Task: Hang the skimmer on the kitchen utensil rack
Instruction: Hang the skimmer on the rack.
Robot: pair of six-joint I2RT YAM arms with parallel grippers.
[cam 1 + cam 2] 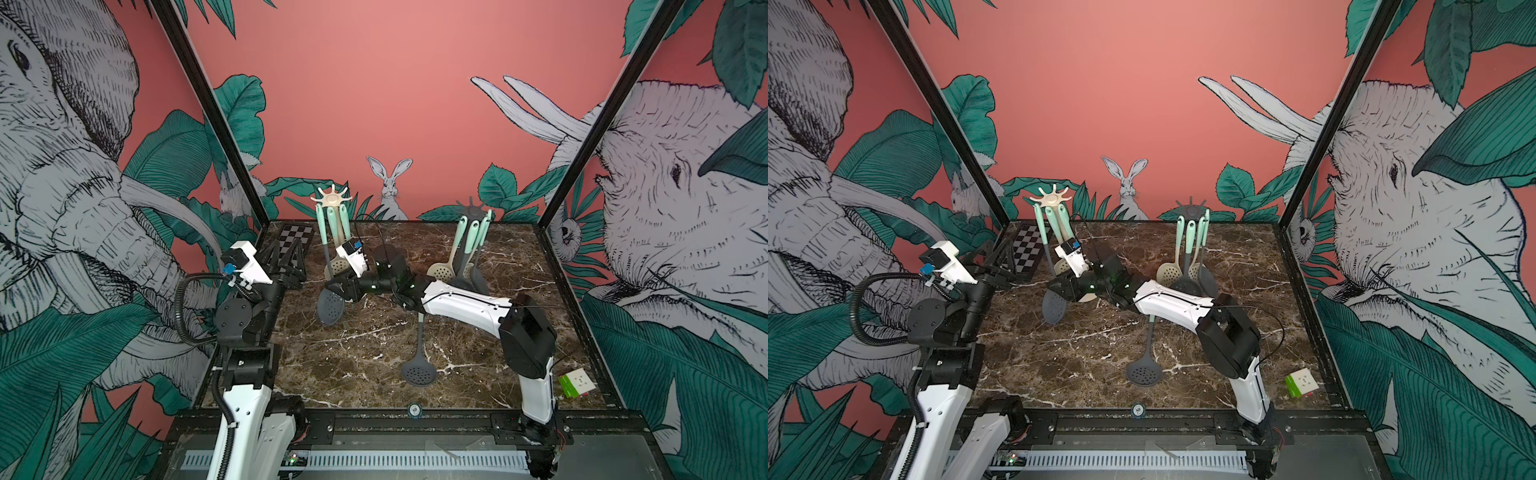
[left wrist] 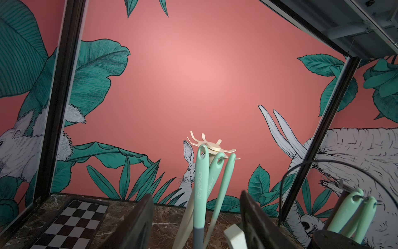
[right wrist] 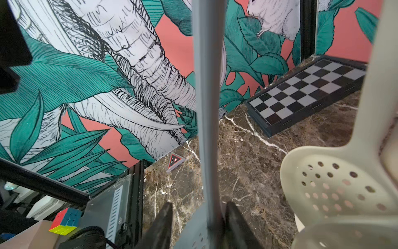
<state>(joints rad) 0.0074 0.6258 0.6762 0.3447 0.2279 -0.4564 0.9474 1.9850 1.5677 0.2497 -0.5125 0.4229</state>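
**Marble bench in a jungle-mural booth: jaws loose around a hung skimmer**

At the back left, the right gripper [image 3: 199, 204] has its jaws parted around the shaft of a grey perforated silicone skimmer with a mint handle [image 1: 331, 307]. One finger [image 3: 233, 217] lies against the shaft and the other is clear of it, so nothing is clamped. That skimmer hangs by its handle loop from a hook of the cream star-topped utensil rack [image 1: 332, 198], its head tilted toward the front. The left gripper [image 2: 195, 194] is raised beside the same rack, jaws wide apart and empty.

Three skimmers hang on the cream rack: the grey one and two cream skimmers [image 3: 336, 187]. Further right, a grey star-topped rack [image 1: 469, 208] carries what look like four more, cream and grey. One loose grey skimmer [image 1: 419, 370] lies flat, its handle running under the right arm.

All this stands on a dark brown, white-veined marble tabletop [image 1: 353, 365]. A folded chessboard [image 1: 296, 241] lies in its back left corner and a colour puzzle cube [image 1: 575, 382] at its front right edge. Salmon mural walls [image 1: 415, 83] with elephants, a rabbit and green leaves close in three sides.
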